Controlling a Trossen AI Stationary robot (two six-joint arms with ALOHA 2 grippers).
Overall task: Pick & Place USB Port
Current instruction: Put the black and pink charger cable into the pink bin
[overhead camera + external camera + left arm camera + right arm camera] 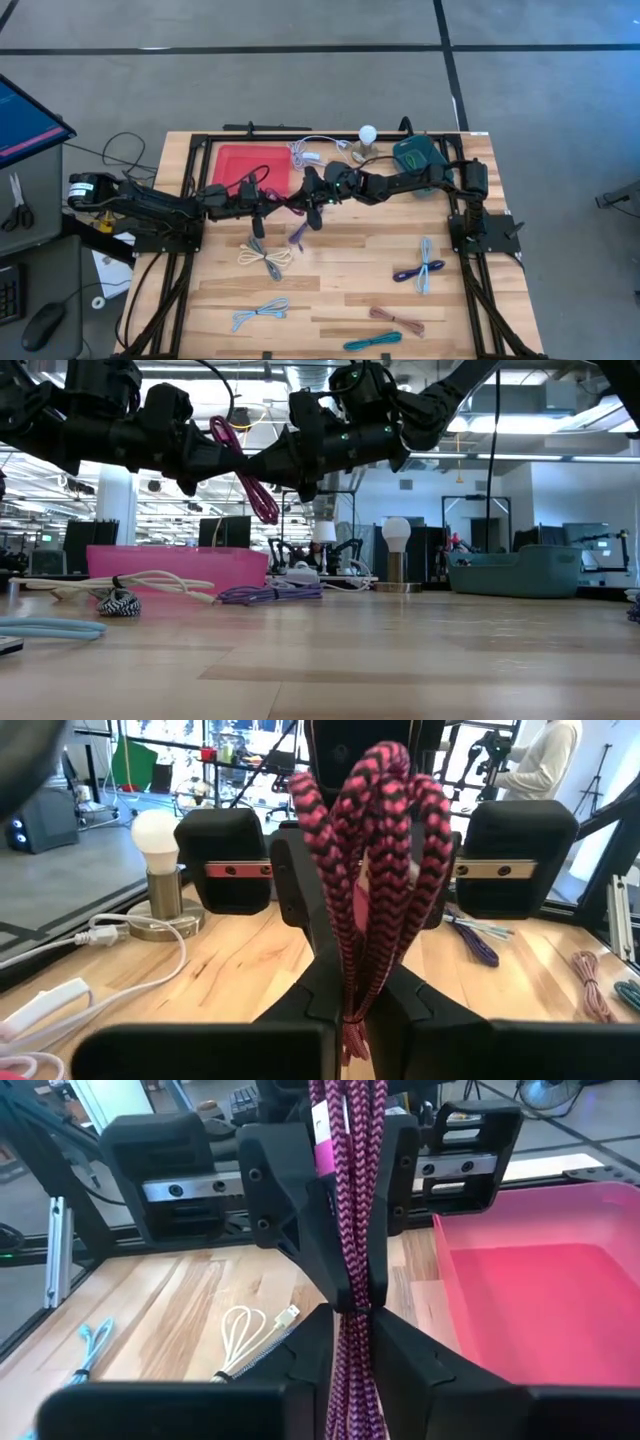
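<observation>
Two grippers, left gripper point(350, 1010) and right gripper point(352, 1320), clench one coiled pink-and-black braided cable point(250, 480); only the low view shows it hanging above the pink plastic tray point(175, 565).

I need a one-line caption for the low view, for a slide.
Both end effectors, left and right, grip one pink braided cable in mid-air above the table, in front of the pink tray.

You are in a robotics lab: a framed wooden worktop point(330, 290) on bare concrete, monitors point(225, 532) and further robot arms point(345, 550) behind.
</observation>
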